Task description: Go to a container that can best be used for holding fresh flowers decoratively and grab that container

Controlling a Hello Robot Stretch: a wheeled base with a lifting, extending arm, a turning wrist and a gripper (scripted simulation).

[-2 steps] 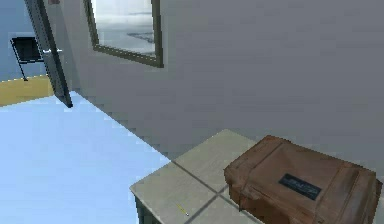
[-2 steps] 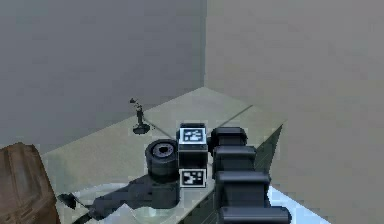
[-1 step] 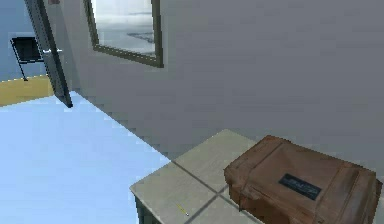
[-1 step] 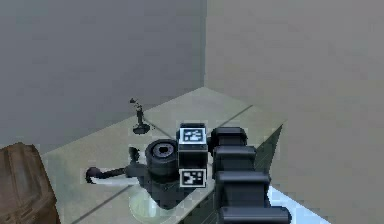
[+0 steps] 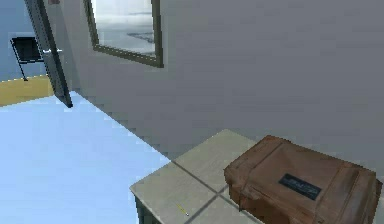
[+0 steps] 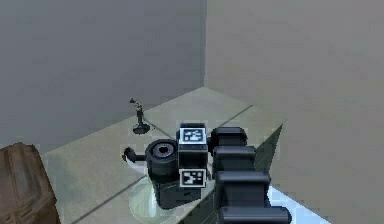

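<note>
The gripper (image 6: 130, 155) shows in the arm side view, low over the pale tiled table (image 6: 90, 150); its thin fingers (image 6: 127, 153) point toward the view's left. Its far end is hard to make out against its dark body, so I cannot tell whether it holds anything.

In the forward view, from the left: a dark chair (image 5: 22, 50) stands far off past a dark door (image 5: 50, 50) that stands ajar; next a grey-framed pane (image 5: 125, 28) hangs on the grey wall (image 5: 260, 60), window or picture I cannot tell. Pale blue floor (image 5: 70, 150) runs to the table's corner; a brown case (image 5: 300, 185) lies on the tiles at lower right, against the wall.

In the arm side view, from the left: the case's end lies at the lower left edge, well left of the gripper. Farther out on the tabletop stands a small dark upright thing (image 6: 140, 120) with a broad foot and a thin stem, near the gripper, bare tiles between them; too small to tell whether it is the flower container. Right of the gripper are the two white marked squares (image 6: 191, 135); then the arm (image 6: 245, 190) rises from the bottom edge; behind all, two grey walls meet in a corner.
</note>
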